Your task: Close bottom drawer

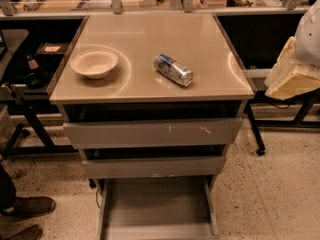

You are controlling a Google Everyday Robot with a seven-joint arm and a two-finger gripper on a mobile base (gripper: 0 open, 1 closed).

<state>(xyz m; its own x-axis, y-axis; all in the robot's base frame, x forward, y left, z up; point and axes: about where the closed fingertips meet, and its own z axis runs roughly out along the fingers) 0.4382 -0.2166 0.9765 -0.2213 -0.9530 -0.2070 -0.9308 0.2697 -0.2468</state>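
Observation:
The bottom drawer [156, 208] is a shallow grey metal tray, pulled far out toward me at the foot of the cabinet, and it looks empty. Its plain front edge [159, 231] lies near the bottom of the camera view. Above it are the mid-width drawer front [154, 167] and the widest drawer front [152, 132] with white scratch marks; both stick out a little. My gripper [292, 76], a cream-coloured part below the white arm, hangs at the right edge of the view. It is beside the cabinet top, well above and to the right of the bottom drawer, and touches nothing.
On the cabinet top [130, 39] stand a white bowl [94, 63] at the left and a can [173, 69] lying on its side. Dark desks and frames flank the cabinet. A person's shoes [27, 206] are at the lower left. Speckled floor lies to the right.

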